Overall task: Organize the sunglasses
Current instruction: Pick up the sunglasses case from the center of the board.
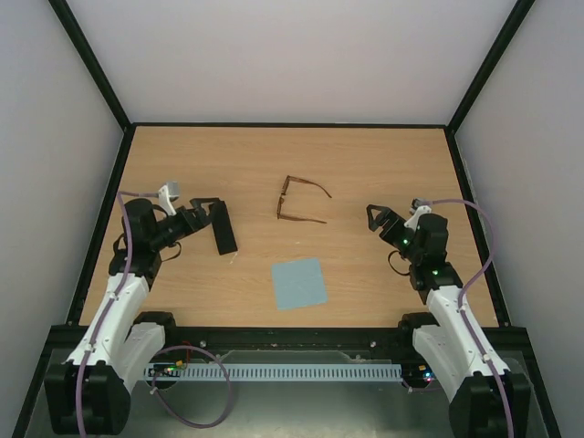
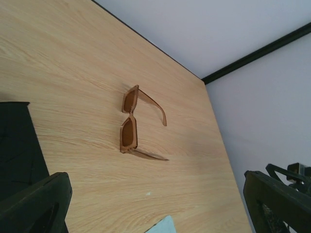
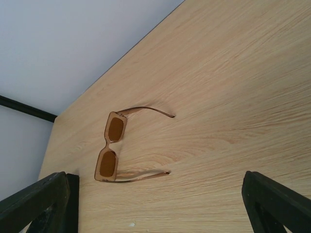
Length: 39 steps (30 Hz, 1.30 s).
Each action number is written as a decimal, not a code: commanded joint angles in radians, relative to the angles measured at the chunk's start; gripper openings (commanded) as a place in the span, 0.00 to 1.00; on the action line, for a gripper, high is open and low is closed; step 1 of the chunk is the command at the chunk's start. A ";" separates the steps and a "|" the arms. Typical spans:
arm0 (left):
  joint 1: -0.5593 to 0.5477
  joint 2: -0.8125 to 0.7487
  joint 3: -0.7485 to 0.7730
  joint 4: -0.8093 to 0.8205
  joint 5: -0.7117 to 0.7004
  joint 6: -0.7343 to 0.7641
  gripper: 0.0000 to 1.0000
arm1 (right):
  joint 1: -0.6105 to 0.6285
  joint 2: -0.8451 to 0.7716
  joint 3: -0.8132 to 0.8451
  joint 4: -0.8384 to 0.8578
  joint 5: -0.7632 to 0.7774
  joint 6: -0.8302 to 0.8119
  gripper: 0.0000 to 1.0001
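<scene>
Lying just beside the spread, empty left fingers is a black case. The sunglasses rest mid-surface with temples unfolded rightward, well apart from both arms. The right fingers gape empty too. The frame looks light, thin and probably fragile, so it seems best pinched at the bridge or a temple hinge, never the lenses.
</scene>
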State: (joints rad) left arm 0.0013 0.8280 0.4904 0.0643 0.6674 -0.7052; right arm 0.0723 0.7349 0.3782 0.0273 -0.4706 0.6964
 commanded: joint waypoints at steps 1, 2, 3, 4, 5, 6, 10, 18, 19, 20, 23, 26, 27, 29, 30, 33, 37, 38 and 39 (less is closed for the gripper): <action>0.005 -0.020 0.055 -0.089 -0.076 0.016 1.00 | 0.004 0.025 0.037 0.024 -0.037 0.005 0.99; 0.005 -0.028 0.062 -0.103 -0.086 0.018 1.00 | 0.004 0.032 0.037 0.024 -0.042 0.003 0.99; 0.005 -0.033 0.067 -0.117 -0.095 0.011 1.00 | 0.004 0.039 0.041 0.021 -0.046 -0.001 0.99; 0.005 -0.035 0.073 -0.130 -0.096 0.004 0.99 | 0.004 0.046 0.043 0.016 -0.047 -0.005 0.99; 0.005 -0.031 0.079 -0.146 -0.082 0.006 1.00 | 0.004 0.058 0.047 0.011 -0.049 -0.013 0.99; 0.005 -0.023 0.084 -0.153 -0.057 0.012 1.00 | 0.004 0.067 0.051 0.005 -0.052 -0.017 0.99; 0.005 -0.016 0.088 -0.166 -0.013 0.024 1.00 | 0.004 0.103 0.076 -0.024 -0.058 -0.017 0.99; 0.003 -0.027 0.123 -0.214 -0.034 0.046 1.00 | 0.039 0.165 0.113 -0.049 -0.091 -0.011 0.99; -0.002 -0.020 0.126 -0.222 -0.036 0.048 1.00 | 0.062 0.175 0.121 -0.054 -0.081 -0.009 0.99; -0.008 -0.017 0.127 -0.225 -0.038 0.052 1.00 | 0.091 0.192 0.133 -0.058 -0.068 -0.006 0.99; -0.039 -0.011 0.130 -0.255 -0.090 0.059 0.99 | 0.211 0.266 0.197 -0.085 -0.004 -0.009 0.99; -0.043 0.007 0.145 -0.327 -0.158 0.060 0.99 | 0.370 0.342 0.284 -0.126 0.091 -0.023 0.99; -0.043 0.008 0.149 -0.347 -0.174 0.057 0.99 | 0.417 0.369 0.313 -0.136 0.128 -0.023 0.99; -0.042 -0.008 0.157 -0.377 -0.211 0.047 0.99 | 0.517 0.435 0.384 -0.155 0.195 -0.029 0.99; -0.041 -0.025 0.162 -0.391 -0.233 0.039 0.99 | 0.563 0.474 0.424 -0.168 0.226 -0.035 0.99; -0.041 -0.085 0.191 -0.429 -0.296 0.010 0.99 | 0.682 0.632 0.558 -0.215 0.307 -0.056 0.96; -0.040 -0.138 0.236 -0.463 -0.322 -0.035 0.99 | 0.786 0.834 0.747 -0.275 0.373 -0.089 0.96; -0.040 -0.142 0.249 -0.470 -0.320 -0.043 1.00 | 0.808 0.890 0.804 -0.296 0.393 -0.097 0.96; -0.040 -0.144 0.262 -0.479 -0.320 -0.047 1.00 | 0.833 0.942 0.862 -0.323 0.415 -0.107 0.96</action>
State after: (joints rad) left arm -0.0406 0.7090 0.6891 -0.3588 0.3840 -0.7063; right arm 0.8360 1.5291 1.0801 -0.1734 -0.1883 0.6411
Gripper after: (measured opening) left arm 0.995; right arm 0.960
